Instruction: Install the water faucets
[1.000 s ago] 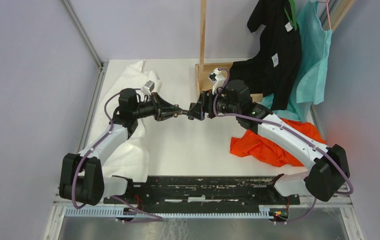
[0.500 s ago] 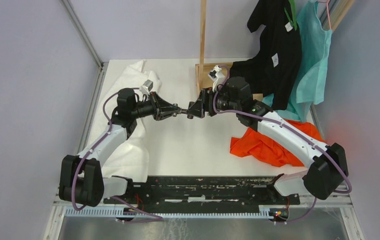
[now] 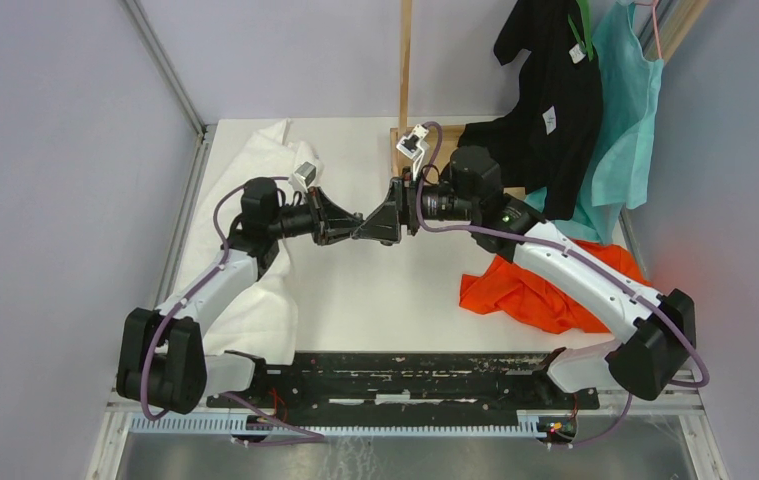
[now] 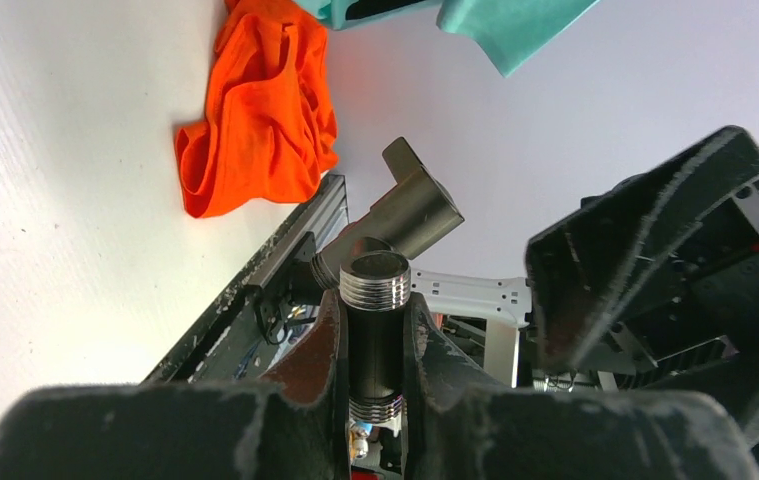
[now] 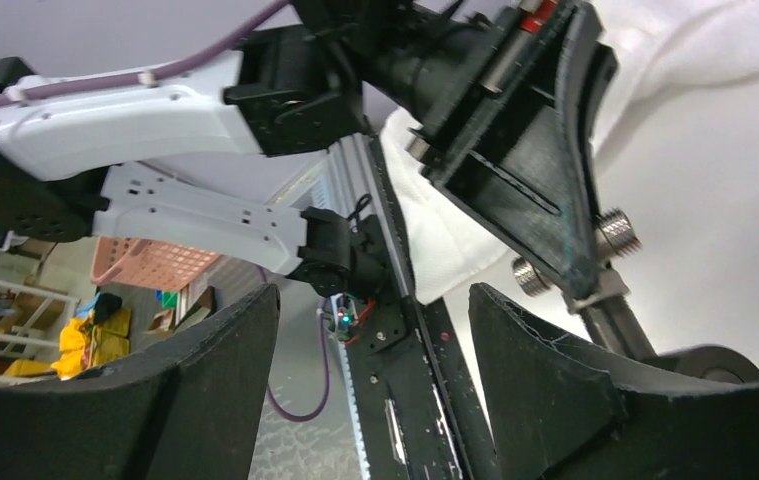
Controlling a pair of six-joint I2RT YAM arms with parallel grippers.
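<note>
Faucet fitting (image 4: 376, 282) is pinched in mid-air by the left gripper (image 4: 375, 330), its threaded long axis lying crosswise to the fingers, and the right gripper (image 5: 375, 300) faces it close by, spread wide and empty.

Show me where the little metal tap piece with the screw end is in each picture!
Left wrist: the tap piece is in the centre, upright, pinched in the left gripper.
Right wrist: the tap piece is at the right, with its threaded ends poking out either side of a black finger.
Top external: it is too small to pick out, at the left gripper tips, mid-table.
Shared landmark: the left gripper, seen in all three.
</note>
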